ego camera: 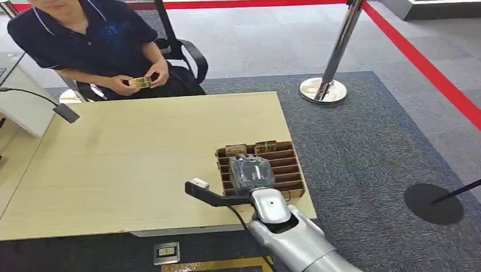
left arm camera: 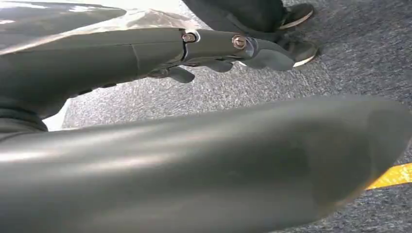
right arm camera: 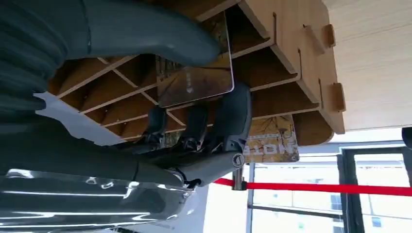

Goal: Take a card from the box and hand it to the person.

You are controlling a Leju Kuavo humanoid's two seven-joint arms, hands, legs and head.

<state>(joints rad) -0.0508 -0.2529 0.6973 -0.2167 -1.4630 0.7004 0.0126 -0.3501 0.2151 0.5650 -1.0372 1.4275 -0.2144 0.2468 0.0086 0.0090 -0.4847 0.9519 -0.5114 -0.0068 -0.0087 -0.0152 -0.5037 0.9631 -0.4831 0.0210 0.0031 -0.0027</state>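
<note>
The right robot hand [ego camera: 252,171] is reaching down into the slotted wooden box [ego camera: 286,164], which is sitting on the desk [ego camera: 142,158] at about 3 o'clock from the desk's middle, close to the near right corner. In the right wrist view, the thumb and the darker fingers [right arm camera: 233,114] are pinching a card [right arm camera: 194,82] between them; the card is standing partly in a slot between the box's dividers (its printed face is turned toward the camera). More cards [ego camera: 249,149] are standing in the far row of the box, at 12 o'clock from the hand. A small white block [ego camera: 199,183] is sitting at 9 o'clock from the box, on the tip of a dark bracket on the arm.

The left robot hand [left arm camera: 228,51] is hanging low over grey carpet, its fingers curling loosely and apart with nothing in them; a person's dark shoes [left arm camera: 296,29] are standing beyond it.

A person [ego camera: 91,45] in a dark shirt is sitting in a chair at 11 o'clock from the desk's middle, holding a card [ego camera: 140,83] in both hands. A chrome post [ego camera: 334,56] with a round base is standing on the carpet at 2 o'clock, and a microphone [ego camera: 65,112] is reaching over the desk's left edge.
</note>
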